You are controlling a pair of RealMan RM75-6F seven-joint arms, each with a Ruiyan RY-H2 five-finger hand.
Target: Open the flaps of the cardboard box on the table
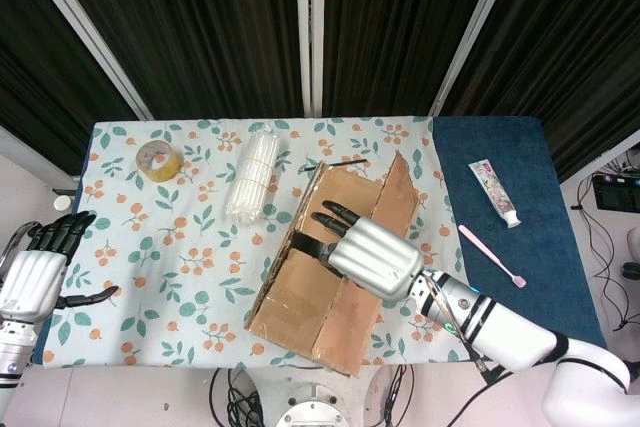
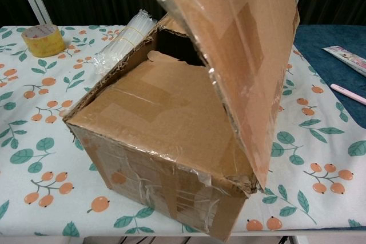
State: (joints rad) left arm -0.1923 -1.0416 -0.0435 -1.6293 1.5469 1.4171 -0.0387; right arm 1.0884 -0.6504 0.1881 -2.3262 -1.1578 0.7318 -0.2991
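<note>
Lifting flap point(image 2: 246, 55) edge, right robot hand point(image 1: 372, 257)

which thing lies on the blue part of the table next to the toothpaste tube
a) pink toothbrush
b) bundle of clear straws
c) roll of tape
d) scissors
a: the pink toothbrush lies on the blue cloth just below the toothpaste tube, while the tape roll and clear bundle sit on the floral cloth.
</note>
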